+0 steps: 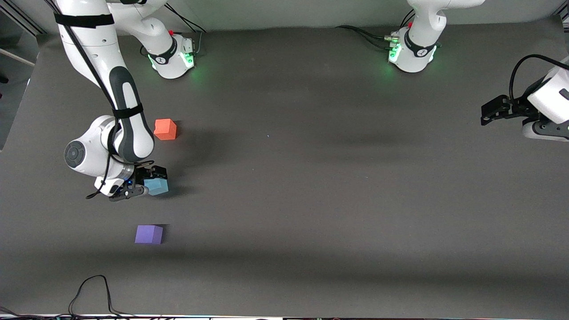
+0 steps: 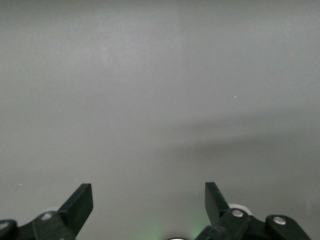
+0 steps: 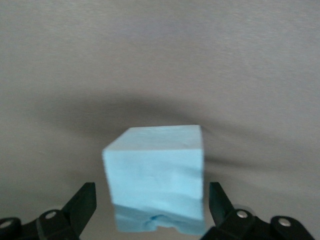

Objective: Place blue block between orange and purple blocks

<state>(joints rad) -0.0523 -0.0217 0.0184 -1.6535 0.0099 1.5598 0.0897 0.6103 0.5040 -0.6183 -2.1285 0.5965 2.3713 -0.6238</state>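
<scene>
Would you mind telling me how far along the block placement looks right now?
Nearly done: the blue block sits on the table between the orange block and the purple block. The right claw is around it, fingers open with gaps on both sides. Left to do: pull that claw away. The left claw waits open at its end of the table.

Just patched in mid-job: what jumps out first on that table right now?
The right gripper sits low at the blue block, its fingers open on either side of the cube with gaps showing in the right wrist view. That block lies between the orange block, farther from the front camera, and the purple block, nearer to it. The left gripper waits open at the left arm's end of the table.
</scene>
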